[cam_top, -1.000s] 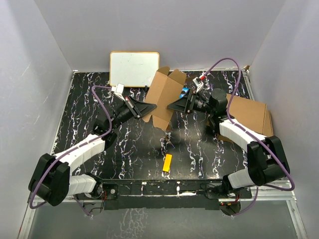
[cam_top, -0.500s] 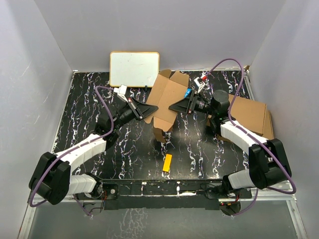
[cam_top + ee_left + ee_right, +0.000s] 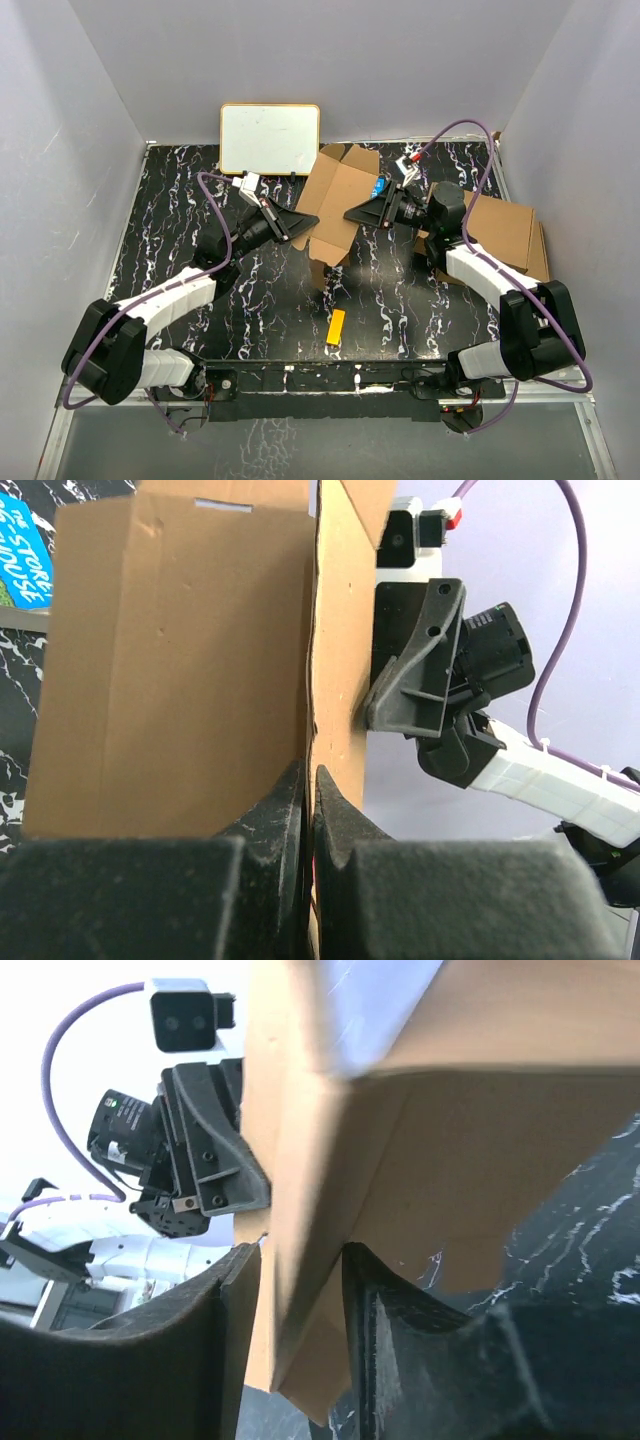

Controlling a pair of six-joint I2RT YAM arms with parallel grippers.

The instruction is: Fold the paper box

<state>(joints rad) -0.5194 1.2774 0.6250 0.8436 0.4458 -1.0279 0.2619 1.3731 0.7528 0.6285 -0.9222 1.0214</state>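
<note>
The paper box [image 3: 335, 200], a brown cardboard piece with flaps loose, is above the table between both grippers. My left gripper [image 3: 303, 222] is shut on the box's left edge. In the left wrist view its jaws [image 3: 312, 785] pinch a thin panel edge of the box [image 3: 170, 670], and the right gripper's fingers [image 3: 415, 680] show behind that panel. My right gripper [image 3: 352, 214] is partly open around the box's right side. In the right wrist view its jaws [image 3: 300, 1295] straddle a folded wall of the box [image 3: 330, 1160] but are not closed on it.
A whiteboard [image 3: 270, 138] leans at the back wall. Flat larger brown boxes [image 3: 505, 230] lie at the right under the right arm. A small yellow block [image 3: 337, 327] lies near the front edge. A blue packet [image 3: 377, 186] sits behind the box.
Both grippers have shifted a little with the box between them. The box has turned and its lower flap now hangs lower, nearer the table.
</note>
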